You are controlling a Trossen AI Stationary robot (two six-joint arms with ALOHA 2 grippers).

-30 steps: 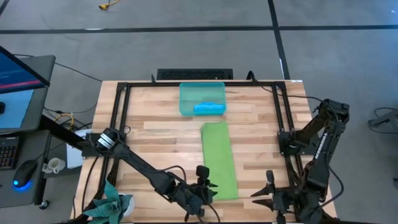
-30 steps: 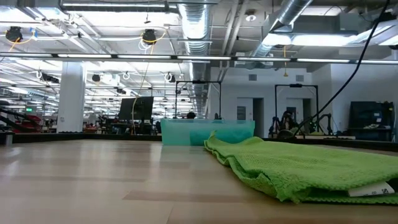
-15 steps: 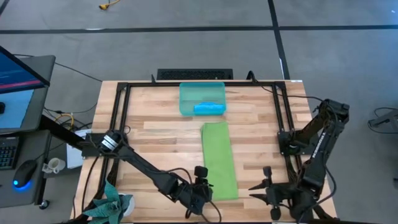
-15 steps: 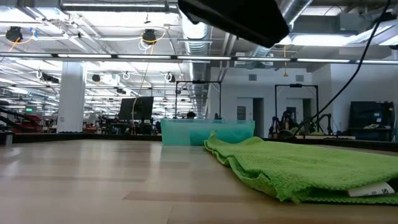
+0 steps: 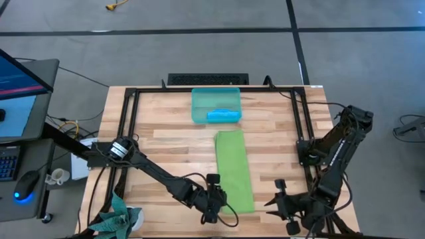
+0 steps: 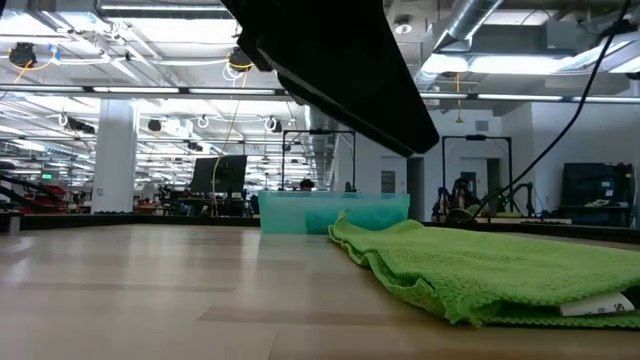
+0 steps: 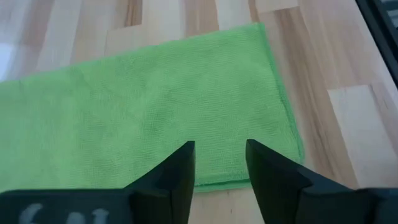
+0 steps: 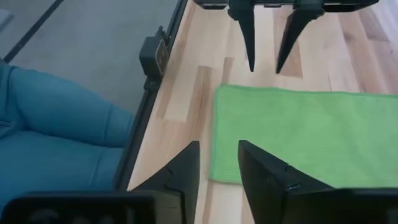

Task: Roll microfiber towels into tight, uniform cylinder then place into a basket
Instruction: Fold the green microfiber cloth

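Green towel [image 5: 234, 169] flat on tabletop [image 5: 166, 143], long axis running toward basket [image 5: 216, 105]; near end just ahead of left gripper [image 7: 219, 163], fingers parted, empty. Right gripper [image 8: 217, 158] beside, parted, farther off.
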